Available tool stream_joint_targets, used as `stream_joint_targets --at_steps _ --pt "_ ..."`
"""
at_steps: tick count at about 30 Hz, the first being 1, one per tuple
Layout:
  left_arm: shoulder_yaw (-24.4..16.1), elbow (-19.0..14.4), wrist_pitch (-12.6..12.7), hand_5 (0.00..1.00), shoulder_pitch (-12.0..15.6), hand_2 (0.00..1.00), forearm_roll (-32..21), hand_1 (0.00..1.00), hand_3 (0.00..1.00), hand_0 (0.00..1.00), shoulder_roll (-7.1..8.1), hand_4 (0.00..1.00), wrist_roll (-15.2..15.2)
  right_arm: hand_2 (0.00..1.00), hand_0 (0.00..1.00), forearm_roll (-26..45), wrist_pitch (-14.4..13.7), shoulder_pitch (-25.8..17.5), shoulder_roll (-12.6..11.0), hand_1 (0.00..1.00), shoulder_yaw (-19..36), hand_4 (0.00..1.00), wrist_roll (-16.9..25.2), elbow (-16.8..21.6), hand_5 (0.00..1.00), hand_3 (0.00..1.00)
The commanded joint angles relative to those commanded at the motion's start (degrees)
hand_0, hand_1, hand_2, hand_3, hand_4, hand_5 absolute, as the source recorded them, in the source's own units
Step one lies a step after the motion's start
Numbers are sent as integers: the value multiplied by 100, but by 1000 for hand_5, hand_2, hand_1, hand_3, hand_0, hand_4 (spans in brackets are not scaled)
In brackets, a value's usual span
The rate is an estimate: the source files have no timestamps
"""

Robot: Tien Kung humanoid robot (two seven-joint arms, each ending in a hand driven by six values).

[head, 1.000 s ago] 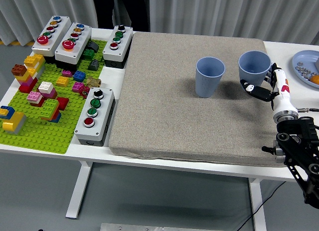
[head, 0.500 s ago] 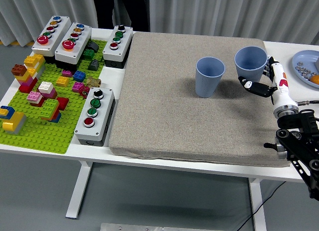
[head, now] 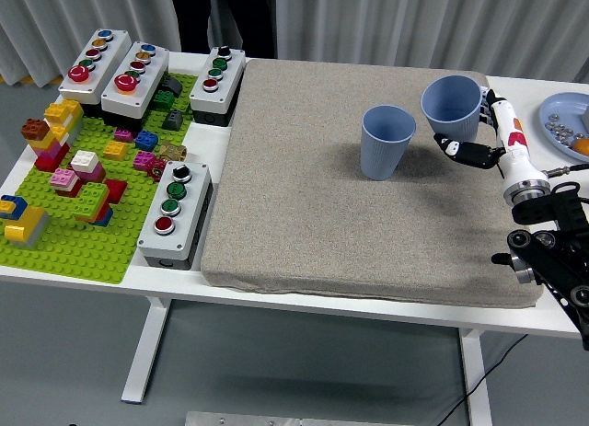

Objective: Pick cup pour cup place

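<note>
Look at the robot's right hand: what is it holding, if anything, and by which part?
The right hand holds a blue cup by its side wall, fingers wrapped around its lower body.

Two blue cups (head: pixel 387 143), grey mat (head: pixel 350 187), green baseplate (head: pixel 83 233)

The white tabletop (head: pixel 552 317) carries a large grey mat (head: pixel 359 182) over its middle and right part. A blue cup (head: pixel 386 142) stands upright on the mat. To the left lies a green baseplate (head: pixel 87 242) studded with coloured bricks, with grey button boxes (head: pixel 177 213) at its right edge and far end. A blue plate (head: pixel 563 113) sits at the tabletop's far right edge.
</note>
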Motion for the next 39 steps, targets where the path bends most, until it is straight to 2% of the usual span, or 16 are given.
stream_joint_targets --at_steps 15,31,39 --pt "-3 0 0 940 -27 839 -8 805 763 762 1 506 -1 581 755 -257 11 284 -34 661 -280 697 4 -52 76 668" --pt "6 0 -4 939 -36 839 23 804 763 762 11 507 1 582 755 -330 5 399 -69 662 -407 697 50 -170 77 667" --pt "18 0 -7 940 -21 839 32 805 763 762 21 507 3 582 756 -774 -15 432 -74 662 -429 697 15 -235 77 667"
